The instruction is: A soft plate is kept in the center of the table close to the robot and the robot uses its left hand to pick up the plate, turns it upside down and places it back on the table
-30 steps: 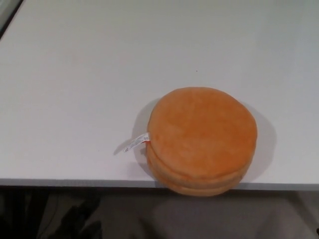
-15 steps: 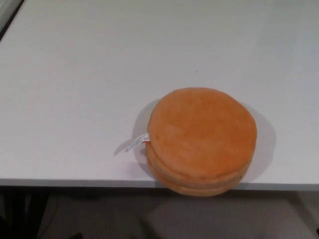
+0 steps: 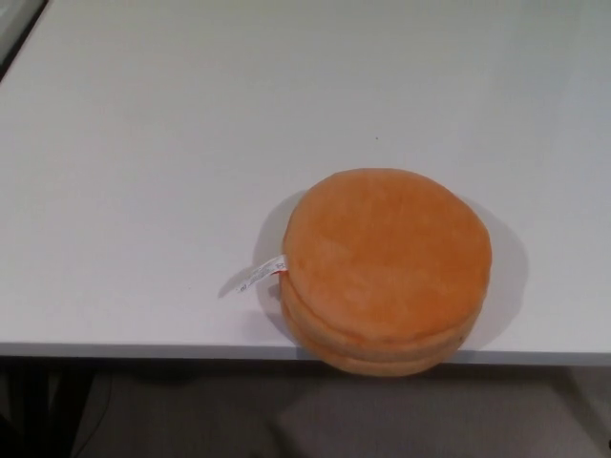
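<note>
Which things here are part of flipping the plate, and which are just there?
Part of the job:
- soft orange plate, lying at the table's near edge, slightly overhanging it
- white table, where it gets set back

Just there:
- white tag on the plate's left side
- floor below the table edge

Neither hand is in view.

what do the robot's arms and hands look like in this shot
Neither arm nor hand shows in the head view, so their look cannot be told from it. Only the orange plush plate, with a small white tag on its left side, lies at the near edge of the white table.
</note>
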